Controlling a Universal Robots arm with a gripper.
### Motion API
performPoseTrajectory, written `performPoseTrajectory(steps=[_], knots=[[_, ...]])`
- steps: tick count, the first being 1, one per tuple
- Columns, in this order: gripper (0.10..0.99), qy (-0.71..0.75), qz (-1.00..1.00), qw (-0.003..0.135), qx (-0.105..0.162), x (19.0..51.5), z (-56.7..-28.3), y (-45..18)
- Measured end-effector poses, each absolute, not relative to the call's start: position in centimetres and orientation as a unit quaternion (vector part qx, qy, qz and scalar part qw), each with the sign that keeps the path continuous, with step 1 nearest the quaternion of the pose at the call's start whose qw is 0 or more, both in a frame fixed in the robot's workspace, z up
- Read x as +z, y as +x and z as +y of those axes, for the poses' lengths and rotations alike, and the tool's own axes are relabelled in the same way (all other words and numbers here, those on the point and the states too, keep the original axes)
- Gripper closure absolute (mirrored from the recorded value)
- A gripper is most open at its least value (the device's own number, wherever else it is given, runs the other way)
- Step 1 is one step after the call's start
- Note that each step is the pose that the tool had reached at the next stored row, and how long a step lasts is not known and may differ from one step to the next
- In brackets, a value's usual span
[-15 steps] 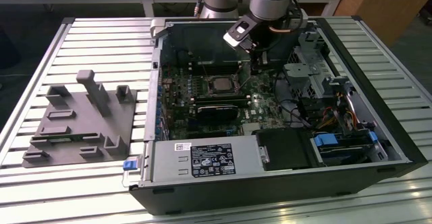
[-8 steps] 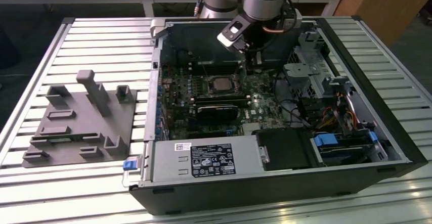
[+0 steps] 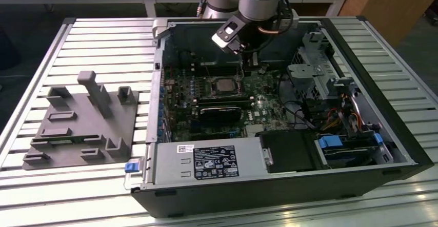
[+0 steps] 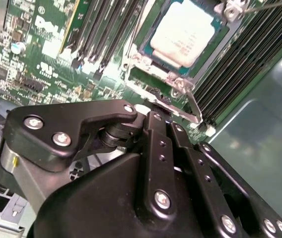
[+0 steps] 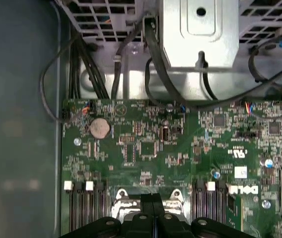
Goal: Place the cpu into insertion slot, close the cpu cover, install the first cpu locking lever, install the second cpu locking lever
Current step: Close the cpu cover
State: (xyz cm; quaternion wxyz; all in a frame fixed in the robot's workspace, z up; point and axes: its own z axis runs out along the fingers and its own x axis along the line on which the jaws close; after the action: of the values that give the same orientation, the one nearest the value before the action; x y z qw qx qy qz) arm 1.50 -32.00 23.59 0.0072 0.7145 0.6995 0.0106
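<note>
A: Start with the exterior view. Where does everything sit?

B: An open computer case (image 3: 274,199) lies on the slatted worktop (image 3: 102,37). Read that view as a clock face centred on the case. The gripper (image 3: 239,49) hangs at twelve o'clock above the green motherboard (image 3: 270,109). The cpu (image 3: 223,86) lies just between seven and eight o'clock of the gripper, seated in the insertion slot (image 3: 209,87). A grey fixture (image 3: 82,129) rests on the worktop at nine o'clock, outside the case, and the power supply (image 3: 205,163) is between seven and eight.

A: And the second wrist view?

B: The cpu (image 4: 183,32) shows its silver-grey top inside the cpu cover (image 4: 148,63), whose frame lies around it. A silvery locking lever (image 4: 193,105) juts from the cover's corner toward the gripper (image 4: 165,119). The black fingers (image 4: 153,134) are pressed together with nothing visible between them. Their tips are just beside the lever, but I cannot tell whether they touch it. Black memory slots (image 4: 106,29) run along both sides of the socket.

A: The first wrist view?

B: The fingers (image 5: 146,208) meet along one tight seam between two banks of memory slots (image 5: 79,208). A round coin cell (image 5: 100,128) sits farther along the board. Beyond the board, black cables (image 5: 156,74) loop below a metal drive cage (image 5: 200,29).
</note>
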Motion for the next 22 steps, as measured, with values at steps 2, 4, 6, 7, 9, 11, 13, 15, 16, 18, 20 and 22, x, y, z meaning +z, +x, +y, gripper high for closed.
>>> performPoseTrajectory(steps=[2, 4, 6, 7, 9, 11, 13, 15, 16, 18, 20, 22], knots=[[0.980, 0.715, 0.699, 0.007, 0.011, 23.6, -32.0, 1.2], [0.980, 0.715, 0.699, 0.007, 0.011, 23.6, -32.0, 0.9], [0.980, 0.715, 0.700, 0.007, 0.011, 23.6, -32.0, 0.6], [0.980, 0.714, 0.700, 0.007, 0.011, 23.6, -32.0, 0.5], [0.980, 0.715, 0.700, 0.007, 0.011, 23.6, -32.0, 0.2], [0.980, 0.715, 0.699, 0.007, 0.011, 23.5, -32.0, -0.1], [0.980, 0.714, 0.700, 0.007, 0.011, 23.5, -32.0, -0.5], [0.980, 0.715, 0.699, 0.007, 0.011, 23.4, -32.0, -0.9], [0.980, 0.714, 0.700, 0.007, 0.011, 23.4, -32.0, -1.1], [0.980, 0.715, 0.700, 0.007, 0.011, 23.3, -32.0, -1.4], [0.980, 0.715, 0.699, 0.007, 0.010, 23.1, -32.0, -1.7], [0.980, 0.715, 0.700, 0.007, 0.010, 22.9, -32.0, -1.9]])
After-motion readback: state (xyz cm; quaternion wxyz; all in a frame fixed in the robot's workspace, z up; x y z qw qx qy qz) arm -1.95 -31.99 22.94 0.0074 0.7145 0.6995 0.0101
